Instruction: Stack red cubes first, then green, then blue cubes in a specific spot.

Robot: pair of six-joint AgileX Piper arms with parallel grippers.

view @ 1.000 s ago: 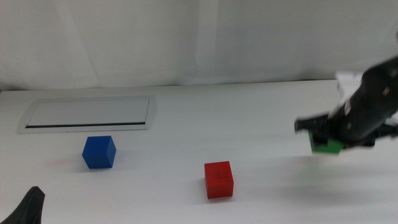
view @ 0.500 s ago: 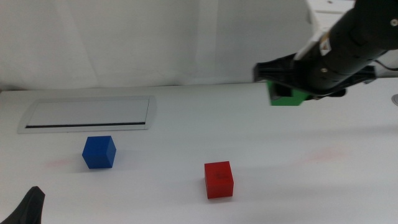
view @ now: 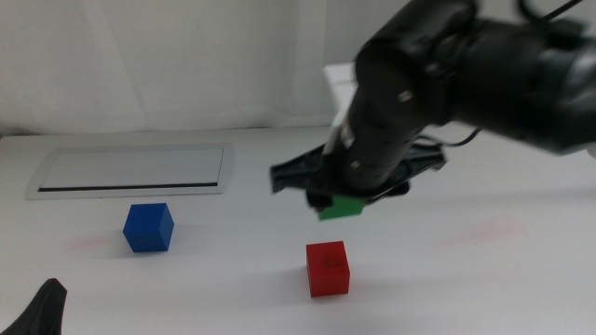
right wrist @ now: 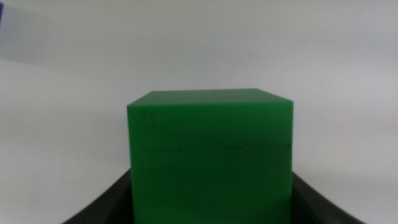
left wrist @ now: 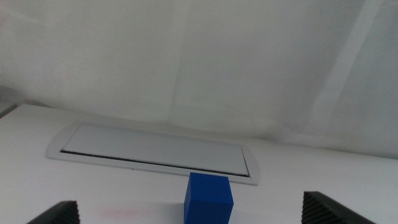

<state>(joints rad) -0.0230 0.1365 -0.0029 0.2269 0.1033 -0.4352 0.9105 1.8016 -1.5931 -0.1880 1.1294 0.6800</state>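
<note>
One blue cube [view: 148, 227] left of centre on the desk [view: 466, 279], untouched, with left claw [view: 42, 312] parked open at lower left corner. Swung in from right edge within a second: right claw [view: 341, 195] clamped on green cube [view: 340, 207], now hovering just above red cube [view: 328, 268] at lower centre. Probably ready for lowering green onto red.

The blue cube [left wrist: 209, 197] sits on the white desk [left wrist: 323, 180], just before the grey-framed panel [left wrist: 152, 151]. The left gripper [left wrist: 189, 221] shows 2 jaw tips, wide apart.

Bright, even light — right arm [view: 419, 102] motion-blurred.
</note>
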